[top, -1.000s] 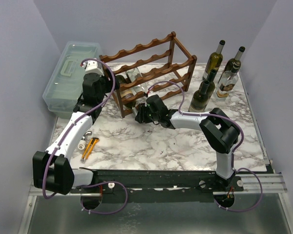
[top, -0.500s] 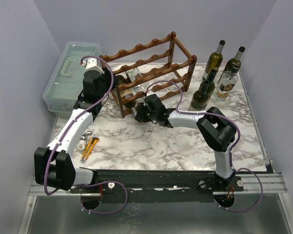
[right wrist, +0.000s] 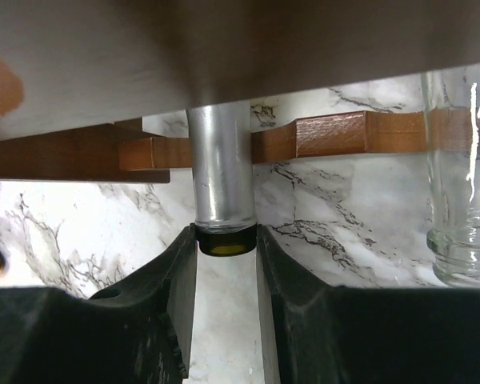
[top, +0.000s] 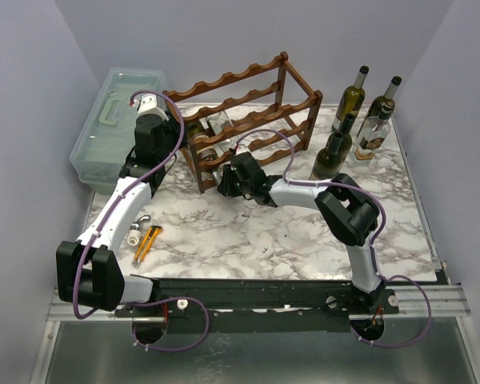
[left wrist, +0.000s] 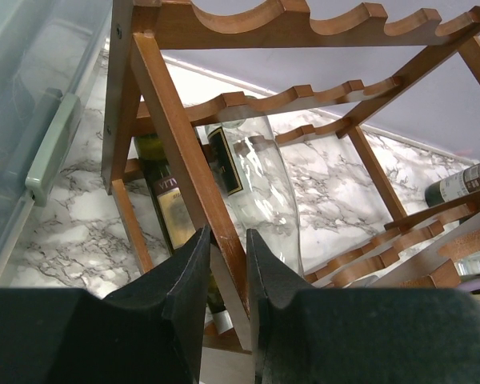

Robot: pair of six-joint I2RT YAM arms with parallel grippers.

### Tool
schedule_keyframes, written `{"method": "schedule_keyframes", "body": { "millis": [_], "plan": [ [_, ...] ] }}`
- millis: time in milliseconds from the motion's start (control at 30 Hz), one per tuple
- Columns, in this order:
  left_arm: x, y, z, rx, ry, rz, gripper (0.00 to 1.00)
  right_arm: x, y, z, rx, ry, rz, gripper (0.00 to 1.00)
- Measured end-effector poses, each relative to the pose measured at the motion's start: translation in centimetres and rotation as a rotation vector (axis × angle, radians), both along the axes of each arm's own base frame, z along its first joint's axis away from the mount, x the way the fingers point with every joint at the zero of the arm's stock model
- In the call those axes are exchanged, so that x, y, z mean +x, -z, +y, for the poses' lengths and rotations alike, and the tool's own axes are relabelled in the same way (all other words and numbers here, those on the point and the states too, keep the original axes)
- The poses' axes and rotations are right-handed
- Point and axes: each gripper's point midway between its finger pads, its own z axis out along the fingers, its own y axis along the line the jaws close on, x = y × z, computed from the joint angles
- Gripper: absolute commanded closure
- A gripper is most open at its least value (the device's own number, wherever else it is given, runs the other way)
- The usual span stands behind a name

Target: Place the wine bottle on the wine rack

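Observation:
The dark reddish-brown wine rack [top: 248,80] stands at the back of the marble table. A wine bottle [right wrist: 222,168] with a silver foil neck lies in its bottom tier, neck poking out toward me under a rail [right wrist: 344,132]. My right gripper [right wrist: 226,240] is shut on the bottle's dark mouth, both fingertips touching it. In the top view the right gripper [top: 222,181] sits at the rack's front left. My left gripper [left wrist: 226,256] is shut on the rack's left upright post [left wrist: 176,136]. From above, the left gripper [top: 189,139] is at the rack's left end.
A clear bottle [left wrist: 260,184] and a green labelled bottle [left wrist: 168,192] lie in the rack. The pale green plastic box [top: 116,120] stands left of it. Five bottles [top: 352,96] [top: 380,120] [top: 332,152] stand at the right. A yellow cutter [top: 146,242] lies front left.
My left gripper closed on the rack's left post. The right gripper shifted slightly left toward the rack and narrowed onto the bottle's mouth.

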Motion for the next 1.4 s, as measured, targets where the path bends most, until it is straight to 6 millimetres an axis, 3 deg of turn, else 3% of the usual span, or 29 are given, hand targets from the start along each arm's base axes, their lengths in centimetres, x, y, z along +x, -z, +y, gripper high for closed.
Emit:
{"method": "schedule_keyframes", "body": {
  "millis": [67, 200, 367, 467, 600, 800, 933, 1233, 1300, 1400],
  "plan": [
    [0.0, 0.0, 0.0, -0.001, 0.0, 0.0, 0.75, 0.2, 0.0, 0.0, -0.002, 0.008, -0.006, 0.79],
    [0.0, 0.0, 0.0, -0.001, 0.0, 0.001, 0.73, 0.4, 0.0, 0.1, 0.003, 0.012, -0.015, 0.67],
    [0.0, -0.1, -0.1, -0.001, 0.004, 0.002, 0.62, 0.3, 0.0, 0.1, 0.006, 0.012, -0.016, 0.52],
    [-0.1, -0.2, -0.4, 0.001, 0.022, 0.002, 0.58, -0.2, 0.0, -0.4, -0.001, 0.005, -0.007, 0.49],
    [-0.2, -0.3, -0.7, 0.004, 0.042, 0.002, 0.55, -1.2, -2.0, -1.0, 0.01, -0.014, -0.011, 0.46],
    [-0.2, -0.3, -0.7, 0.015, 0.053, 0.002, 0.48, -2.6, -9.2, -1.6, 0.077, -0.064, -0.084, 0.46],
    [-0.3, -0.3, -1.0, 0.027, 0.074, 0.001, 0.37, -3.5, -14.7, -3.9, 0.065, -0.062, -0.177, 0.5],
    [-1.1, 0.0, -2.3, 0.062, 0.159, 0.014, 0.27, -5.3, -27.3, -14.5, -0.066, 0.138, -0.474, 0.45],
    [-1.2, 0.0, -2.3, 0.069, 0.162, 0.013, 0.27, -5.5, -29.4, -17.2, -0.101, 0.211, -0.532, 0.41],
    [-1.3, -0.1, -2.2, 0.08, 0.166, 0.009, 0.27, -5.4, -31.1, -21.4, -0.157, 0.337, -0.568, 0.39]
  ]
}}
